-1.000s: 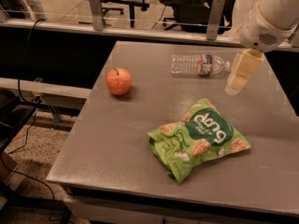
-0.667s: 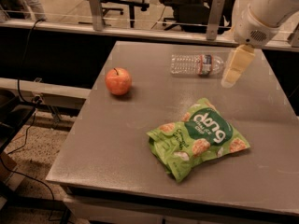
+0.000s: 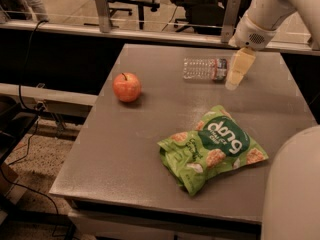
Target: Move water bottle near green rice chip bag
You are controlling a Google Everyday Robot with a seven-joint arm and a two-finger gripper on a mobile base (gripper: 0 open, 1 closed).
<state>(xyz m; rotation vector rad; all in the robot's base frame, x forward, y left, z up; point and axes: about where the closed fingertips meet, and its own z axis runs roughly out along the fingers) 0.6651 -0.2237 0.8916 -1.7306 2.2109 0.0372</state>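
– Water bottle, position?
– On its side at 12 o'clock on the counter, cap end pointing to 3 o'clock. Not lifted. It is well apart from the green rice chip bag, which lies flat at 5 o'clock.
– What has changed in the last second?
– Only the arm. The end effector has slid from 2 o'clock in toward 12 and now hangs over the bottle's cap end, hiding the cap. Bottle, bag and the apple at 10 o'clock have not shifted.
– Meaning for the task?
– Approach nearly done, I judge. The grasp is next, and the carry toward 5 o'clock has not started.
– End effector apart, together, or clamped?
– Cannot tell from this angle. No sign that it holds the bottle.
– Writing?
– Bag: "dang" in white on a dark green circle, with small print below that I can't read. Bottle: red-and-blue label band, its text unreadable.
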